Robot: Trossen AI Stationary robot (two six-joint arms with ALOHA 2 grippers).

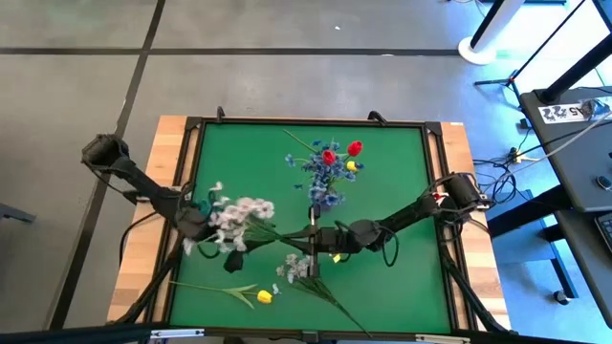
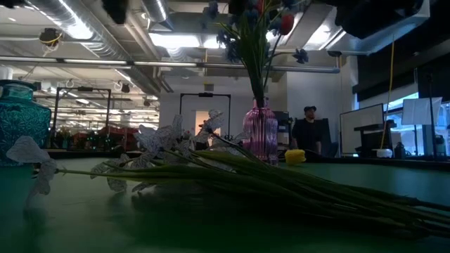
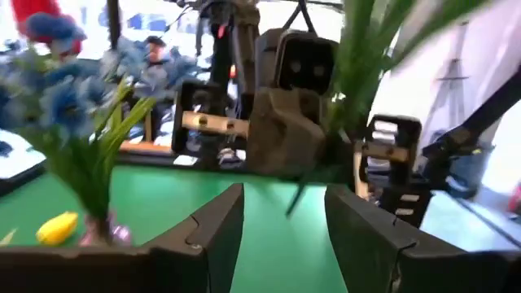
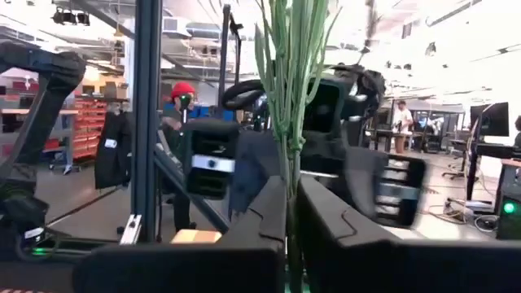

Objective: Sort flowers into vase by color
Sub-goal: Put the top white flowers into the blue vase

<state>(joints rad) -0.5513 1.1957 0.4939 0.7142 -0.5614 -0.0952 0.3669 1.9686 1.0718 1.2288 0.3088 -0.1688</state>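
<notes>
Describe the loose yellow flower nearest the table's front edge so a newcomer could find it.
Start at the green table seen from above and go to its front left corner. There a yellow tulip lies flat on a long green stem, alone. The other yellow bloom sits by the pink vase.

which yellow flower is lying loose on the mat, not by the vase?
The yellow tulip near the mat's front-left corner, lying flat with its stem pointing left. The other yellow bloom sits up beside the red ones at the vase bouquet.

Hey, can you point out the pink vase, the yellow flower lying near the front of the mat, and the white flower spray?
pink vase (image 2: 261, 133): low view, on its ribbed glass body.
yellow flower (image 1: 264, 297): high view, on the bloom.
white flower spray (image 1: 239, 216): high view, on the blossom cluster.
</notes>
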